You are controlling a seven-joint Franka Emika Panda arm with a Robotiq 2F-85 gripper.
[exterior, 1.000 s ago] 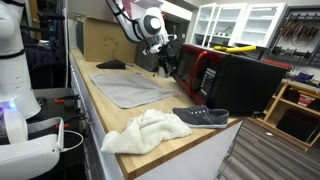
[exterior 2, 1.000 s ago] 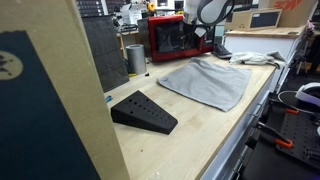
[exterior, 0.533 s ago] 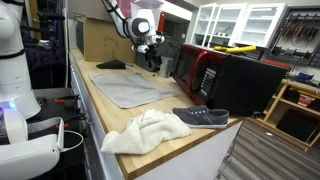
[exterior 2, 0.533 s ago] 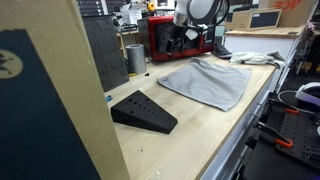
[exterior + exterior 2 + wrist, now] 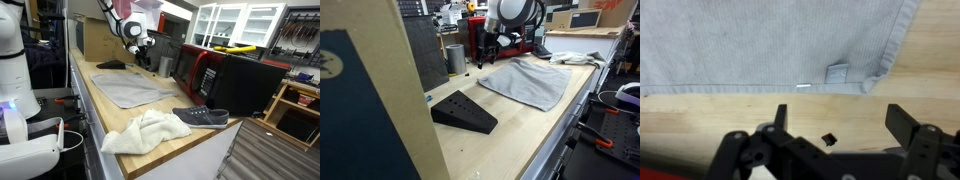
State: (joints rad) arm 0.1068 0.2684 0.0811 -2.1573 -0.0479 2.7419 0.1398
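**Writing.**
- In an exterior view the dark board (image 5: 370,120) at far left carries a pale emblem (image 5: 328,65). The frame edge cuts it off and I cannot read it.
- Orange lettering (image 5: 612,6) at top right is too blurred to read.
- In the wrist view the cloth (image 5: 760,40) has a white sliver (image 5: 803,86) at its hem. A small grey tag (image 5: 838,72) is sewn just right of it. I find nothing legible on either.

**Tool.**
- The tool (image 5: 840,122) has its fingers (image 5: 780,118) spread wide, with nothing between them and nothing gripped.
- Through the gap I see bare wood of the worktop (image 5: 700,115) and a small dark speck (image 5: 828,133).
- The fingers sit just off the cloth's hem, near the tagged corner and not over the fabric.
- In both exterior views the tool (image 5: 141,52) (image 5: 486,56) hangs low beside the far end of the cloth, in front of the red appliance (image 5: 203,70).

**Cloth.**
- It lies spread flat on the worktop.
- In an exterior view, from left to right, I see a black wedge (image 5: 463,110), a metal cup (image 5: 455,57), the cloth (image 5: 528,80) and a white towel (image 5: 570,57).
- From the opposite side the cloth (image 5: 130,88) lies just beyond that towel (image 5: 148,130). A dark shoe (image 5: 200,116) lies just beside the towel.

**Hard to make out.**
- The wrist view cuts off the cloth's far edge and left end.
- The fingertips stand several centimetres over the wood.
- The tool body hides part of the appliance front.
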